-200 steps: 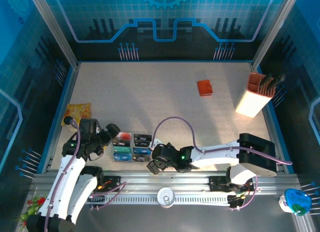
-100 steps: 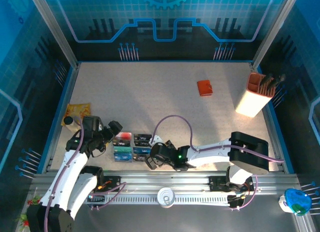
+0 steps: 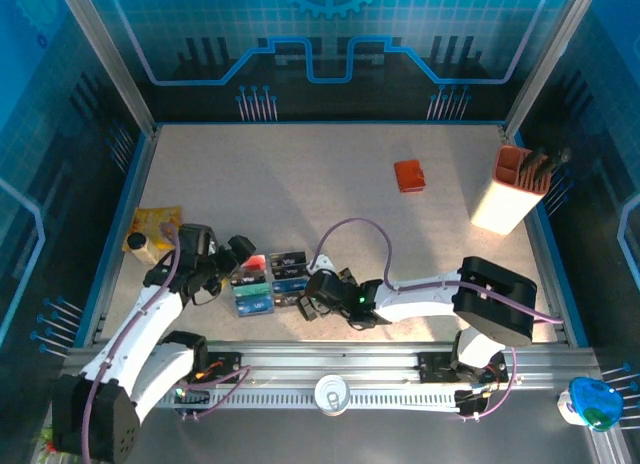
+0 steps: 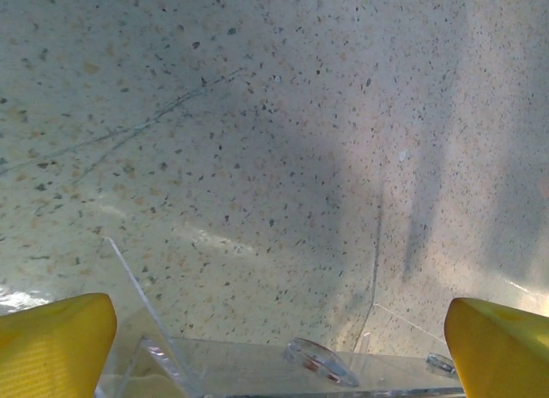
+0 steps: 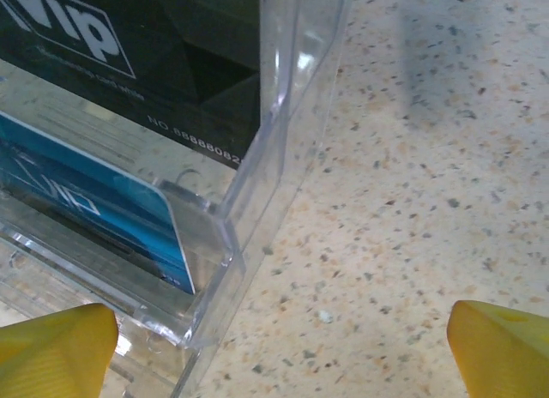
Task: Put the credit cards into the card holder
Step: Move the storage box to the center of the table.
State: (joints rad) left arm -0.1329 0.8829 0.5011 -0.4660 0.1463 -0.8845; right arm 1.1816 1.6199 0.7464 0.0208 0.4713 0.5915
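The credit cards [image 3: 268, 282], black, teal, blue and one red-and-white, stand in a clear plastic tray [image 3: 262, 306] at the near left of the table. In the right wrist view a black card [image 5: 154, 55] and a blue card [image 5: 94, 201] sit behind the tray's corner [image 5: 227, 244]. A small orange-red object lies far away at the back right. My left gripper [image 3: 236, 258] is open at the tray's left end, with the tray's clear rim [image 4: 257, 364] between its yellow fingertips [image 4: 51, 346]. At the tray's right end my right gripper [image 3: 312, 296] stands open, holding nothing.
A tall orange-and-white box of pens [image 3: 520, 189] stands at the right edge. A yellow packet [image 3: 155, 224] lies by the left wall, behind the left arm. Blue frame rails bound the speckled table [image 3: 300, 184].
Both grippers have closed in on the tray's two ends. The tray has shifted a little away from the arms and turned slightly.
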